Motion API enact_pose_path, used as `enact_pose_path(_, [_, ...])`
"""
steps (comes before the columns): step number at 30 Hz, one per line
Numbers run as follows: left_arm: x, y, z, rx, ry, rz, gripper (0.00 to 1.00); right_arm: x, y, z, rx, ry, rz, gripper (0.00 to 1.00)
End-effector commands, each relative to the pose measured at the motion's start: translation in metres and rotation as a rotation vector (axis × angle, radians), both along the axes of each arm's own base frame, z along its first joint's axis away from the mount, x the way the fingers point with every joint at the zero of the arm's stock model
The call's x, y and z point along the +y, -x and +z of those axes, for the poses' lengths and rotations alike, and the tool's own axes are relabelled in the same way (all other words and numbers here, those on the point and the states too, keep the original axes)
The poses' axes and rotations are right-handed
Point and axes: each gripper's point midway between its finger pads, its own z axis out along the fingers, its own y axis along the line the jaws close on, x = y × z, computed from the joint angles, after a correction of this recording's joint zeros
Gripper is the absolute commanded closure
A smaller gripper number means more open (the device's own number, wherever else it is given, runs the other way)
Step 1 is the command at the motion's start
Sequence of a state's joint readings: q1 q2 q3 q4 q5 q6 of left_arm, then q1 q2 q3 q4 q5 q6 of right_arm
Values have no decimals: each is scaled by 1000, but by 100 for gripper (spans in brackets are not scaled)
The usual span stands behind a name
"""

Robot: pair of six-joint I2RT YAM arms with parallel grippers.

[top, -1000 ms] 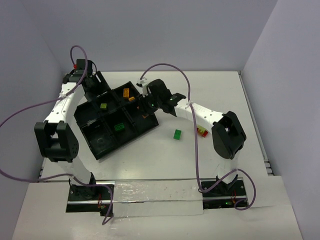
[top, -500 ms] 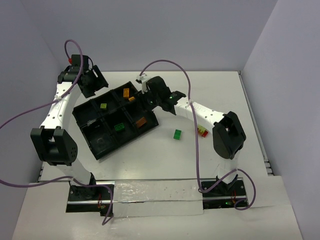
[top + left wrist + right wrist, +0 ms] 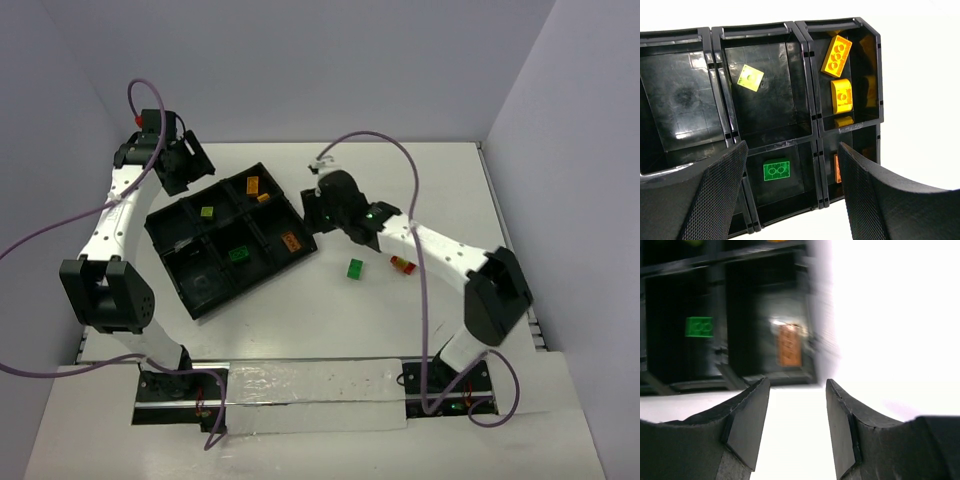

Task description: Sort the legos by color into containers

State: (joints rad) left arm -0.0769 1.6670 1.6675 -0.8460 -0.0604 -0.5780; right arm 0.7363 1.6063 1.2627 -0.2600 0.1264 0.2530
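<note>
The black tray (image 3: 172,222) lies left of centre. It holds two orange legos (image 3: 253,184) in the far right compartment, a yellow-green lego (image 3: 206,212) in the far middle one, a green lego (image 3: 239,255) in the near middle one and an orange lego (image 3: 291,241) in the near right compartment. A green lego (image 3: 354,268) and a red-and-yellow cluster (image 3: 403,265) lie on the table to the right of the tray. My left gripper (image 3: 192,168) is open and empty above the tray's far left edge (image 3: 792,195). My right gripper (image 3: 314,211) is open and empty just off the tray's right edge (image 3: 797,425).
In the left wrist view the tray (image 3: 814,120) fills the left and middle of the frame, with the yellow-green lego (image 3: 750,78), orange legos (image 3: 836,52) and green lego (image 3: 776,171). The right wrist view shows the orange lego (image 3: 789,345) and green lego (image 3: 699,326). Purple cables arch over both arms.
An orange lego now lies in the tray's near right compartment. My right gripper has drawn back to the right, off the tray. My left arm rose toward the back, then held still.
</note>
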Motion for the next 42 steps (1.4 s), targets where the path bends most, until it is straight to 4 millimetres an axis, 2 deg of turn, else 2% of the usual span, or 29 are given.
enact_pose_path(1, [4,11,16,-39,-17,2,21,-63,3,32,-62,-108,-346,42])
enact_pose_path(2, [3,12,15,-34,-13,-2,21,-67,7,22,-37,-110,-366,42])
enact_pose_path(3, [1,14,10,-20,-3,-8,21,-78,16,24,-31,-146,-393,42])
enact_pose_path(8, [-11,20,1,-15,53,-41,21,-100,39,7,38,-148,-455,36])
enact_pose_path(11, [-15,22,-2,-30,68,-62,21,-109,54,-16,101,-123,-486,36])
enact_pose_path(13, [-13,24,-1,-30,57,-62,21,-112,62,-31,146,-119,-510,40])
enact_pose_path(18, [-9,34,13,-53,41,-55,21,-100,64,-45,263,-148,-566,44])
enact_pose_path(23, [-3,40,23,-81,26,-33,21,-96,60,-64,353,9,-642,43])
enact_pose_path(28, [-5,48,30,-99,40,-36,21,-99,64,-84,400,48,-703,40])
enact_pose_path(37, [-7,55,16,-91,43,-60,21,-94,72,-109,468,61,-703,37])
enact_pose_path(40, [-8,57,13,-87,42,-68,21,-92,71,-119,483,72,-705,34])
enact_pose_path(42, [-7,58,13,-87,34,-71,21,-91,70,-123,489,83,-710,25])
